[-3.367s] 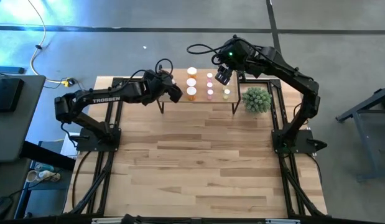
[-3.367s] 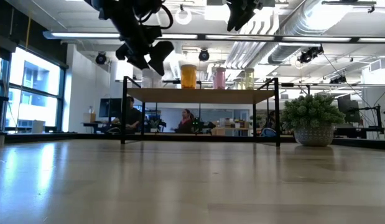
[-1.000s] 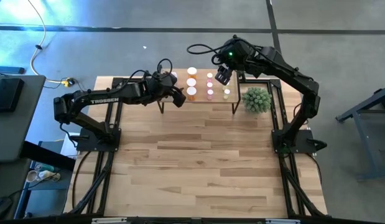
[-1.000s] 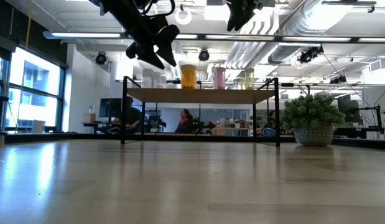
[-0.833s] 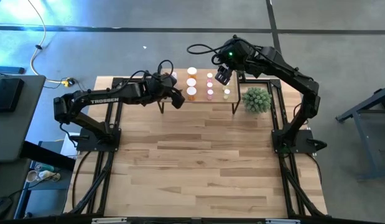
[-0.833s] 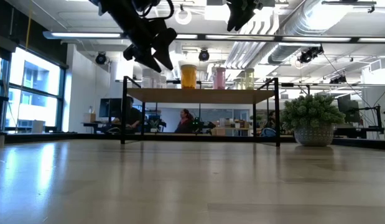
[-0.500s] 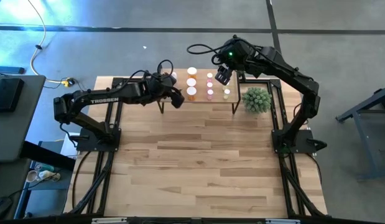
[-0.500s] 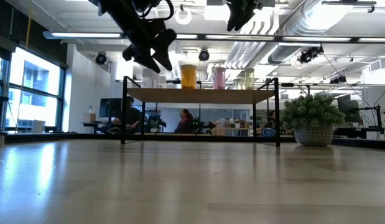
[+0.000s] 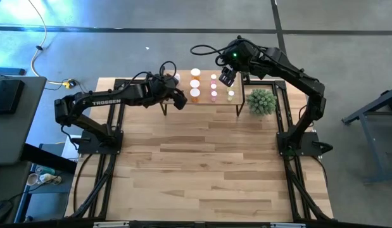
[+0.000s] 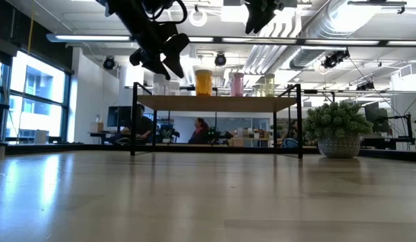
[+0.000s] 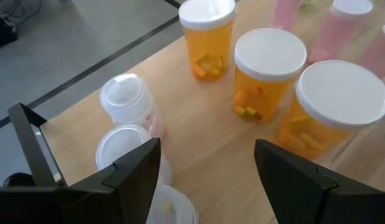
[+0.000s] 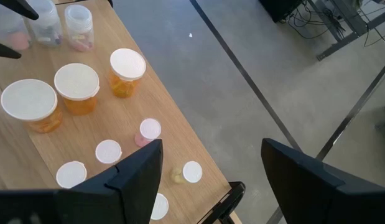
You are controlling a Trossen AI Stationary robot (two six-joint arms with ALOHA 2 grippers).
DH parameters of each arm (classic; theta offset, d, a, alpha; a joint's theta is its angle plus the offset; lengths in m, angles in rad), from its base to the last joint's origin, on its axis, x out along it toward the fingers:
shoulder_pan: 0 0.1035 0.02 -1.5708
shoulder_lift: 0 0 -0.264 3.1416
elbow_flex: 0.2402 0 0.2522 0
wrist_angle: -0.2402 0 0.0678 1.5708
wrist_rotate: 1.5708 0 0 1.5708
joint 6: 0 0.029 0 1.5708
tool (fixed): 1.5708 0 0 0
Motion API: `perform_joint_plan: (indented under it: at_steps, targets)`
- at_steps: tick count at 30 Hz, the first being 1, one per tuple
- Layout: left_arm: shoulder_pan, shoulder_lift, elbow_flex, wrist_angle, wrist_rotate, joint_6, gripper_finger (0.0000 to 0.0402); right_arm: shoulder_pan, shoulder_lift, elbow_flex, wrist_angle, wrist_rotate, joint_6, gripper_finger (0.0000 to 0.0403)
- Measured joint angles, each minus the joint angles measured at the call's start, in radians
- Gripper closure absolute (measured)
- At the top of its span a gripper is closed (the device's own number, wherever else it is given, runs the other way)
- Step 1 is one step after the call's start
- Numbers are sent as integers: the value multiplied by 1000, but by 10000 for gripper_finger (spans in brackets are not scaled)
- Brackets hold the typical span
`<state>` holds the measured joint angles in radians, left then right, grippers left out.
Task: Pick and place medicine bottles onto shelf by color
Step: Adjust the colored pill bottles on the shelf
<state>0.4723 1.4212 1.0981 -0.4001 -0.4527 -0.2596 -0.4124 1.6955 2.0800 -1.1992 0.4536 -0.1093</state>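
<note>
1. High view: the shelf (image 9: 202,95) sits in the upper centre, bottles in rows on it. The left gripper (image 9: 177,98) hovers at its left end, the right gripper (image 9: 227,77) above its right part.
2. Low view: the orange bottle (image 10: 203,82) stands on the shelf, left gripper above its left end.
3. Left wrist view: fingers apart, empty, over three orange bottles (image 11: 269,73) and clear bottles (image 11: 124,101).
4. Right wrist view: fingers spread, holding nothing, above the yellow-green bottles (image 12: 147,131).

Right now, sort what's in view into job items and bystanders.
Job: orange bottles, clear bottles, pink bottles, yellow-green bottles, shelf, left gripper, right gripper, both open.
Bystanders: plant, table, people behind.
</note>
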Motion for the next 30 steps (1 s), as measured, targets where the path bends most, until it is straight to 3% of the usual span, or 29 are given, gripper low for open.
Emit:
perform_joint_plan:
  at_steps: [9,30]
  targets:
    - [6,0,0,-15,-28,-2,151,0,0,0,0,0,0,139]
    - [-3,-4,1,35,24,37,151,0,0,0,0,0,0,139]
